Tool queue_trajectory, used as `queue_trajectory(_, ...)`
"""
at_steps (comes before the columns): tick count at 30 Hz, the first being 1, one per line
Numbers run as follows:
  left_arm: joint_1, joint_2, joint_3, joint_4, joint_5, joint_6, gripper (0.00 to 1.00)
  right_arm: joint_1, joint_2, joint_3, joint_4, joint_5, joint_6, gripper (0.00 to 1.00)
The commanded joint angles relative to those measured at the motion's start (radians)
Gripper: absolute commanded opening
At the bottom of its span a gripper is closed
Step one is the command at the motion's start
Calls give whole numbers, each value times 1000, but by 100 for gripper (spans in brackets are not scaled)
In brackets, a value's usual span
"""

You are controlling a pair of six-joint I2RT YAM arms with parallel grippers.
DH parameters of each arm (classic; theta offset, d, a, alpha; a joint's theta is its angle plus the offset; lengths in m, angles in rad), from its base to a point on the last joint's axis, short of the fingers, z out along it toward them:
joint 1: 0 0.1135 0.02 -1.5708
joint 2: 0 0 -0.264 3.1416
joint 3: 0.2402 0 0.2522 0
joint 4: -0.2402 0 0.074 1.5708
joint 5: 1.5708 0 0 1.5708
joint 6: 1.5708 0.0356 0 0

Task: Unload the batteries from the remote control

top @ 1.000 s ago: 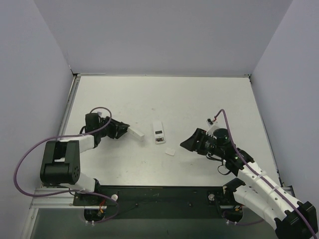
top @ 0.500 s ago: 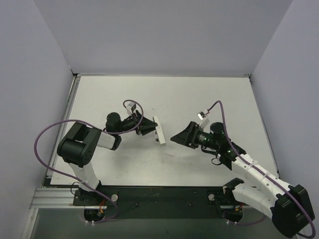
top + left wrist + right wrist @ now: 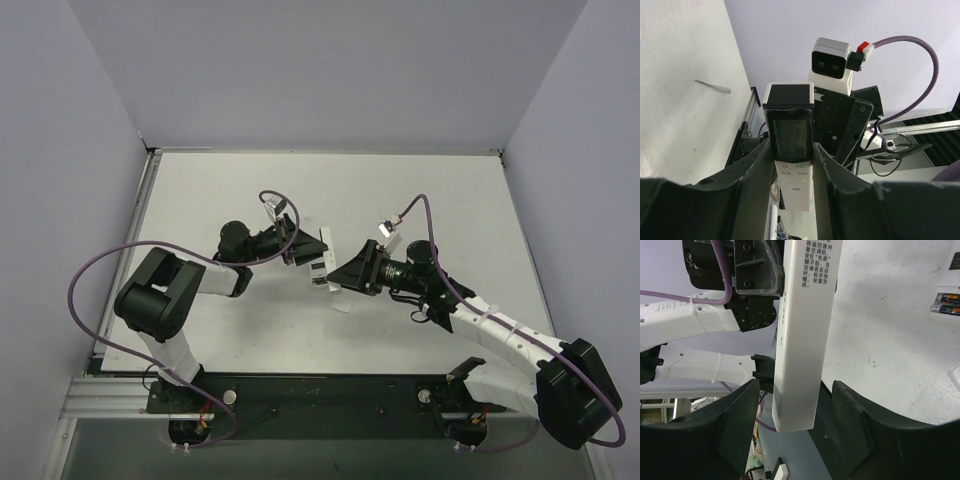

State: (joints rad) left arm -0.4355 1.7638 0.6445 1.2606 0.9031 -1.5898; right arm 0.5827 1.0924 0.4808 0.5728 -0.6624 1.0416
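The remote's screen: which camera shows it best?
Left wrist view: the remote faces that camera, its screen plain and head-on. Right wrist view shows only its printed back; the top view shows just a small white sliver.

Within the last second the left gripper (image 3: 300,247) has swung from far out on its own side toward the right gripper (image 3: 342,277). It has carried along the white remote (image 3: 788,125) clamped in it, which was low and nearly level before and is now raised off the desk (image 3: 420,200) and tilted up. The right gripper has come forward to meet it, so the remote's far end, earlier well ahead of that gripper, now sits between its spread fingers with a gap either side.
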Motion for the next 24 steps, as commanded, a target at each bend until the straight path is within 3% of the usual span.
queue_trajectory(1, -9, -59, 61, 399, 11, 5, 0, 20, 0, 42, 108, -9, 18, 54)
queue_trajectory(3, -11, -64, 66, 401, 4, 5, 0, 31, 4, 42, 131, -11, 32, 53)
queue_trajectory(5, -11, -69, 69, 401, 3, 5, 0, 40, 3, 35, 140, -6, 35, 39)
queue_trajectory(7, -11, -78, 70, 402, 6, 7, 0, 42, -12, 25, 145, 10, 32, 17)
queue_trajectory(8, -11, -79, 69, 398, 7, 7, 0, 45, -22, 22, 144, 17, 26, 12)
queue_trajectory(9, -11, -84, 70, 392, 5, 8, 4, 46, -40, 19, 134, 21, 12, 8)
queue_trajectory(10, -11, -93, 72, 382, 5, 16, 16, 48, -49, 21, 121, 33, -3, 3)
queue_trajectory(11, -9, -101, 72, 347, 3, 27, 37, 49, -58, 27, 78, 38, -18, 2)
queue_trajectory(15, -9, -176, 66, 168, -1, 138, 57, 78, -118, 76, -80, 98, -121, 0)
queue_trajectory(24, -8, -437, 139, -697, -119, 621, 75, 126, -177, 171, -384, 262, -308, 0)
